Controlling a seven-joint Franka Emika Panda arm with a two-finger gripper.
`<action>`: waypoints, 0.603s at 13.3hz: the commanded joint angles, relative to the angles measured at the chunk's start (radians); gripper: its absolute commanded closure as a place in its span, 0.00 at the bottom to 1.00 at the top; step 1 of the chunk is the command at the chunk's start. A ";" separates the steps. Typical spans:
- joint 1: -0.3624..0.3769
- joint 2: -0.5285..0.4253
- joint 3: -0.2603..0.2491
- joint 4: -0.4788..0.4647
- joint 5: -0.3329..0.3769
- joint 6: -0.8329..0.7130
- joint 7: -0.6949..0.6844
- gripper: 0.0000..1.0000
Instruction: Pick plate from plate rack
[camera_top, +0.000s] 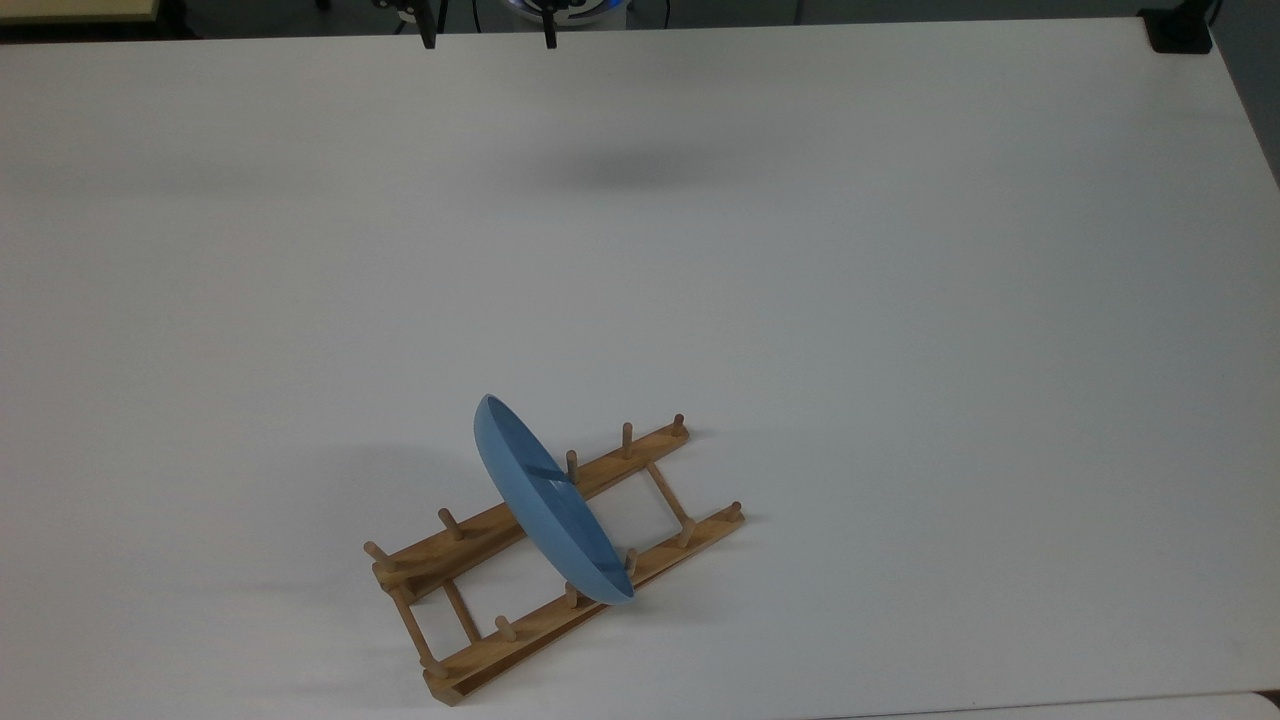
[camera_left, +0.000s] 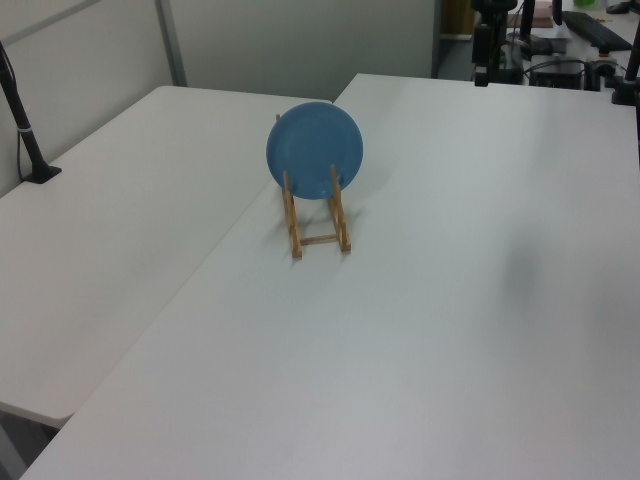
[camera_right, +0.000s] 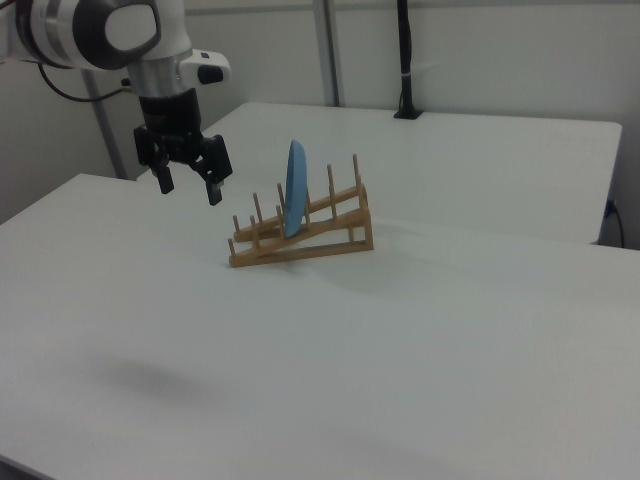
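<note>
- The claw hung with its fingers spread wide, holding nothing, well above the tabletop.
- The plate stood on edge between the pegs of the plate rack, off to the right view's right of the claw and lower.
- Claw and plate were apart, seemingly well apart, though depth was hard to judge.
- Nothing looked done yet: approach, grasp and lift all remained.
</note>
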 joint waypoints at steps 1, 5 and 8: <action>0.001 -0.019 -0.004 -0.019 0.014 -0.021 -0.026 0.00; 0.003 -0.019 -0.004 -0.020 0.014 -0.021 -0.026 0.00; 0.006 -0.012 -0.002 -0.017 0.008 -0.009 -0.026 0.00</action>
